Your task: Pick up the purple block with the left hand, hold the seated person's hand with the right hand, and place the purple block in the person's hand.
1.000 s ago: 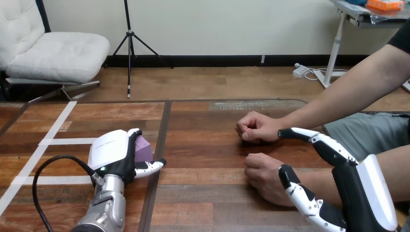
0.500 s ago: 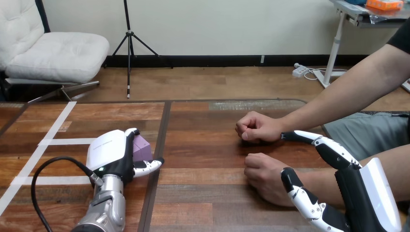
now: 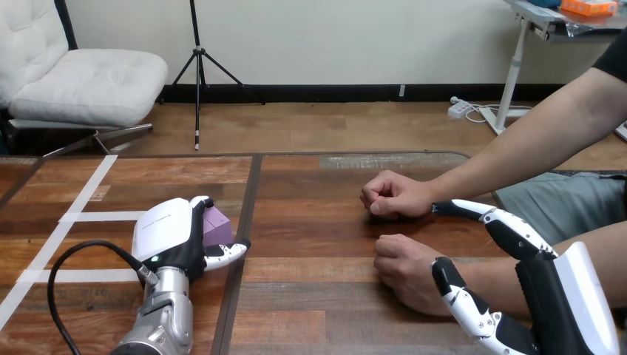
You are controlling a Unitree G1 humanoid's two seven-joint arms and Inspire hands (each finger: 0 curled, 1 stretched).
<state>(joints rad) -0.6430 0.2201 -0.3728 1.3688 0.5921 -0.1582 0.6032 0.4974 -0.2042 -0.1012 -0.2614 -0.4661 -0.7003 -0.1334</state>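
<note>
The purple block (image 3: 217,220) sat on the desk (image 3: 318,310) left of the middle seam, mostly hidden behind the robot's left hand (image 3: 171,235). That hand lay over it from the near side. Its fingers (image 3: 200,202) curled over the block's far top edge and its thumb (image 3: 225,254) reached along the near side, so the block was pinched between them. The block looked to be resting on the wood rather than lifted, which suited a grasp being settled before the pick-up.

Well apart, at the view's right, the person's nearer hand (image 3: 403,268) rested on the desk as a loose fist, with the person's farther hand (image 3: 390,195) also closed just beyond it. Neither palm was turned up to receive anything.

The right hand (image 3: 551,296) came in from the lower right, spread wide. Its upper fingers (image 3: 503,222) stretched past the nearer forearm toward the farther fist, and its thumb (image 3: 462,296) hung over the near side of the wrist. It hung open well above that wrist, drawing slowly back from the person's hands.
</note>
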